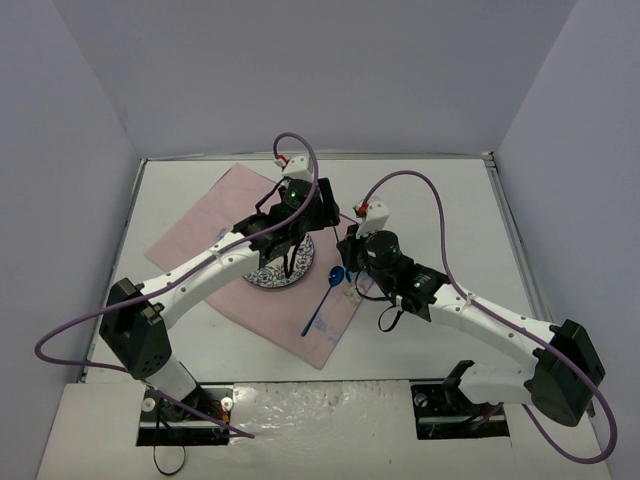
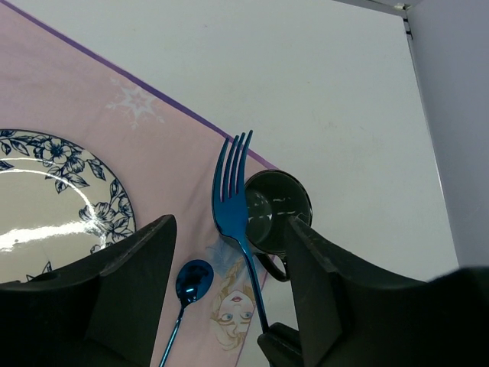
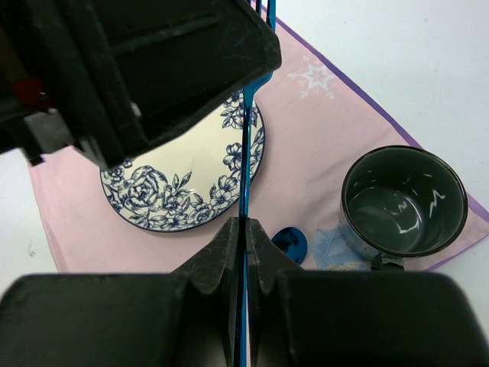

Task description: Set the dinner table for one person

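Note:
My right gripper (image 3: pixel 246 229) is shut on the handle of a blue fork (image 3: pixel 246 153) and holds it in the air above the pink cloth (image 1: pixel 200 220) on the white dinner table (image 1: pixel 450 200). My left gripper (image 2: pixel 229 225) is open, and the fork (image 2: pixel 231 195) stands between its spread fingers, not pinched. A blue-flowered plate (image 3: pixel 183 183) lies on the cloth below. A blue spoon (image 1: pixel 322 305) lies to the right of the plate. A dark mug (image 3: pixel 403 200) stands at the cloth's right corner. In the top view both grippers, left (image 1: pixel 310 215) and right (image 1: pixel 348 250), meet to the right of the plate (image 1: pixel 270 275).
The cloth lies slantwise across the left half of the table. White walls close the table in on three sides (image 1: pixel 330 70). Purple cables loop off both arms (image 1: pixel 440 215). The mug is hidden under the right arm in the top view.

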{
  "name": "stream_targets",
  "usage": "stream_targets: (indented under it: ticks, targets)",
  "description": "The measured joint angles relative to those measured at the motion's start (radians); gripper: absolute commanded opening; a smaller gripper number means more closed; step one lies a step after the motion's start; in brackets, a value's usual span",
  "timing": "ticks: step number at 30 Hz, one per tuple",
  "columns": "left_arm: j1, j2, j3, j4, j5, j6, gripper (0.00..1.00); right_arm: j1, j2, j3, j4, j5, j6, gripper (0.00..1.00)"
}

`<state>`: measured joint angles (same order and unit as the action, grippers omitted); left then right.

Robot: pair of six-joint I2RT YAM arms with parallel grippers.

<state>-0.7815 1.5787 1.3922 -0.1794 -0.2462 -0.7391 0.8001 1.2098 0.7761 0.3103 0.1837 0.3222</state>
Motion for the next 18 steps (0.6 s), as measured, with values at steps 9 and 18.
stream_targets:
  ticks: [9, 18]
  targets:
    - [0.023, 0.028, 0.007, 0.005, 0.021, 0.035, 0.47, 0.004, 0.0, 0.0, 0.0, 0.0, 0.0, 0.0]
    - [0.049, 0.024, -0.035, 0.102, 0.099, 0.077, 0.41, 0.006, 0.0, -0.016, 0.017, 0.0, 0.015, 0.0]
